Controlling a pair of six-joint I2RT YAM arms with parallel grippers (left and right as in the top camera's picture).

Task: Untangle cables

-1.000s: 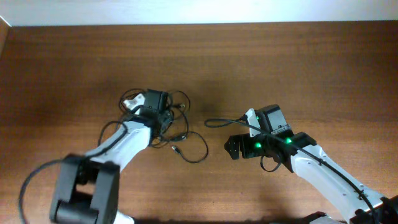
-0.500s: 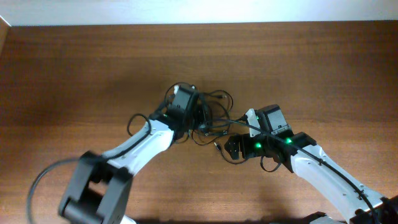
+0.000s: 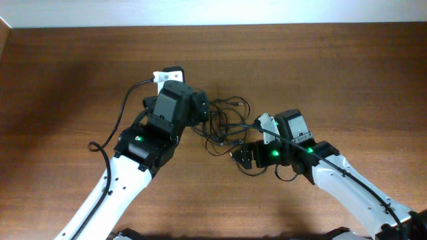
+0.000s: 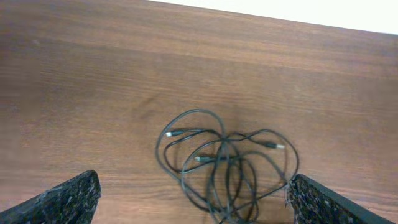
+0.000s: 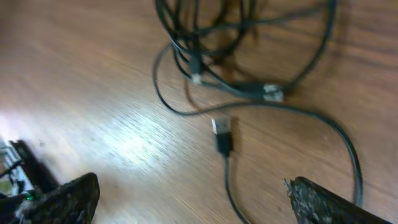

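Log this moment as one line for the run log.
task: untangle cables | cables: tangled heap on table | left gripper: open, empty, by cables | right gripper: open, empty, by cables

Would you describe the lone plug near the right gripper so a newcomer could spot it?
On the wooden table, a bunch of thin black cables lies near the middle. Just outside it, towards the right gripper, one silver-tipped plug lies alone on bare wood; the other plugs sit among the loops.

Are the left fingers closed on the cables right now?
No, the left fingers stand wide apart, and the cables lie loose on the table between them.
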